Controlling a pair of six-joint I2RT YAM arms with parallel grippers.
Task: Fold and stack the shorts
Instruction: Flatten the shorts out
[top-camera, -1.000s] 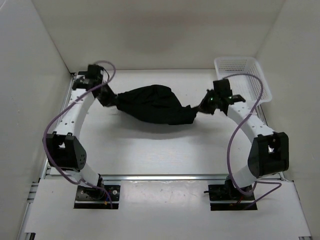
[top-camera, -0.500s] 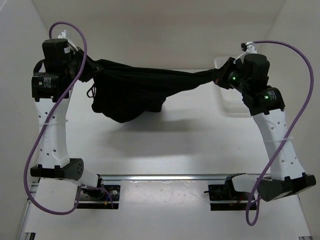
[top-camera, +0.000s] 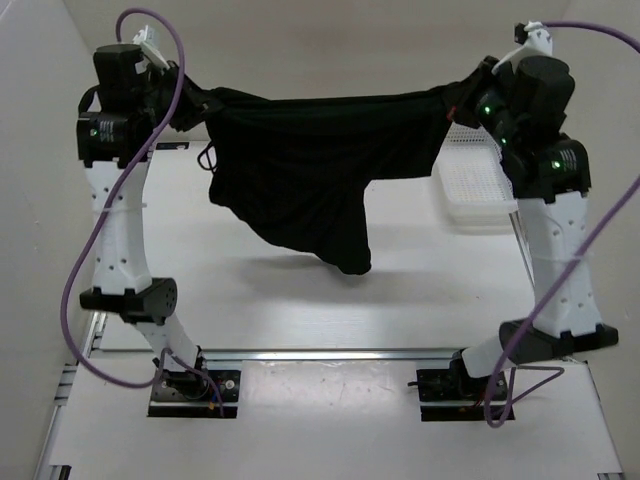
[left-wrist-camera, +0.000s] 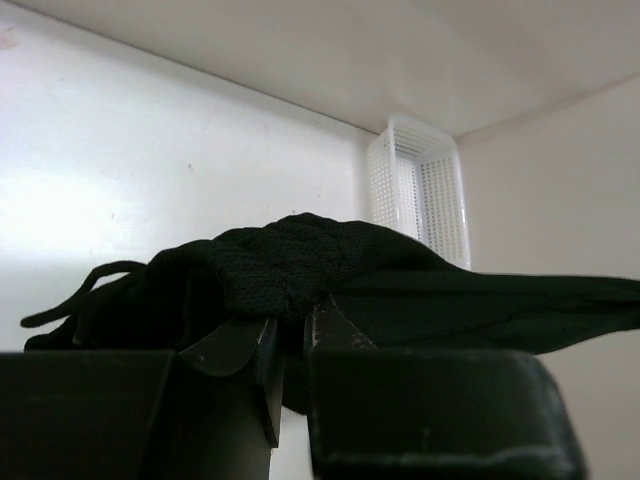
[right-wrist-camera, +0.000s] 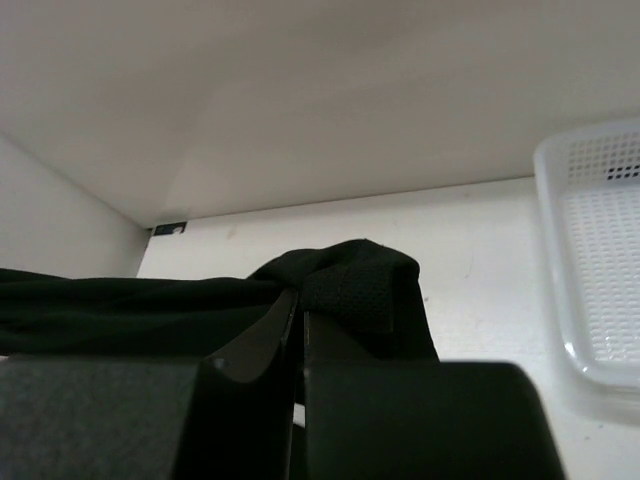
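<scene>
Hanging above the counter (top-camera: 300, 310), the shorts (top-camera: 300, 185) stretch between the left end effector (top-camera: 188, 104) and right end effector (top-camera: 455, 100), each clamped on an upper corner. Tension probably lets them hang flat for folding.

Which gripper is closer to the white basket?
Right. The right gripper holds one end of the shorts up beside the basket; the left gripper holds the other end, far to its left.

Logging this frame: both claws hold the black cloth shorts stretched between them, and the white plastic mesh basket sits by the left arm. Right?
No: the white plastic mesh basket sits by the right arm, per the top external view; the rest holds.
</scene>
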